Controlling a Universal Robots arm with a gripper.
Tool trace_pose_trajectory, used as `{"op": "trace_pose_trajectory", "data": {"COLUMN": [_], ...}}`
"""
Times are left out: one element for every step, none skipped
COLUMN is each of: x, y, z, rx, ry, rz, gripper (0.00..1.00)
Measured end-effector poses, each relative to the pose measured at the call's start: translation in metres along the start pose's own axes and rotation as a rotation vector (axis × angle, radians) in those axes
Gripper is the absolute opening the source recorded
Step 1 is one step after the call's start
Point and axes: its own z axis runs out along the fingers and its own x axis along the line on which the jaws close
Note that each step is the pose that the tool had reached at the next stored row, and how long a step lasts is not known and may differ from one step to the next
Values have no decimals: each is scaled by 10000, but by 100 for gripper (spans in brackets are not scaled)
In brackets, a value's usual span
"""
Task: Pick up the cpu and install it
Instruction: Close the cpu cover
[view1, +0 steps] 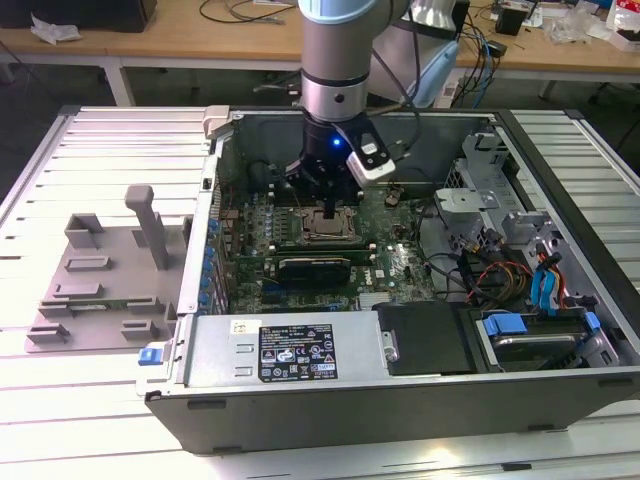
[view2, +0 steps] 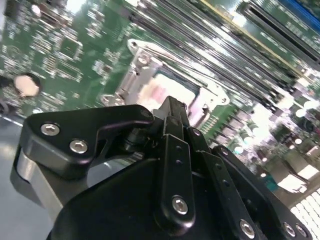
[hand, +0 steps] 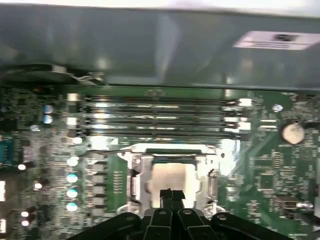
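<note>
While hanging inside the open computer case (view1: 400, 415), hand (view1: 330, 212) closed, fingertips (hand: 167, 195) pressed together, nothing visible between them. Tips right over the cpu (hand: 170, 176), touching or just above, cannot tell which. Cpu lying flat in the socket (hand: 139, 180) on the green motherboard (hand: 260, 165), shiny silver top up, metal frame all round it. In the second wrist view, cpu (view2: 156, 92) as a pale patch inside that frame, just past the hand (view2: 172, 107). Row of long memory slots (hand: 155, 117) just beside the socket, between it and the case wall. In the exterior view, socket near the middle of the motherboard, hand straight above it on the silver arm (view1: 335, 50), small blue light (view1: 337, 143) at the wrist. Grey plastic tray (view1: 95, 290) on the slatted tabletop (view1: 120, 130), near its edge at the exterior view's left, beside the case and well apart from the hand. Drive bay (view1: 530, 335) with blue tabs in the case corner at the exterior view's right, near side. Desks (view1: 200, 40) with cables and clutter beyond the far edge of the tabletop.
</note>
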Motion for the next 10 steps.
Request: {"op": "trace_pose_trajectory", "data": {"x": [-10,-11,-12,-13,-14,-15,-17,-19,-19,-19], "y": [-1,0,-1,-2,-3,-3,-4,-5,-5,-5], "z": [-1,-9,-26,-71,-111,-133,-172,-216,-229,-231], "rx": [0,1,1,0,0,1,0,0,0,0], "ry": [-1,0,0,0,0,1,0,0,0,0], "rz": [1,2,2,2,3,2,3,2,2,2], "gripper": [11,11,11,11,11,11,11,11,11,11]}}
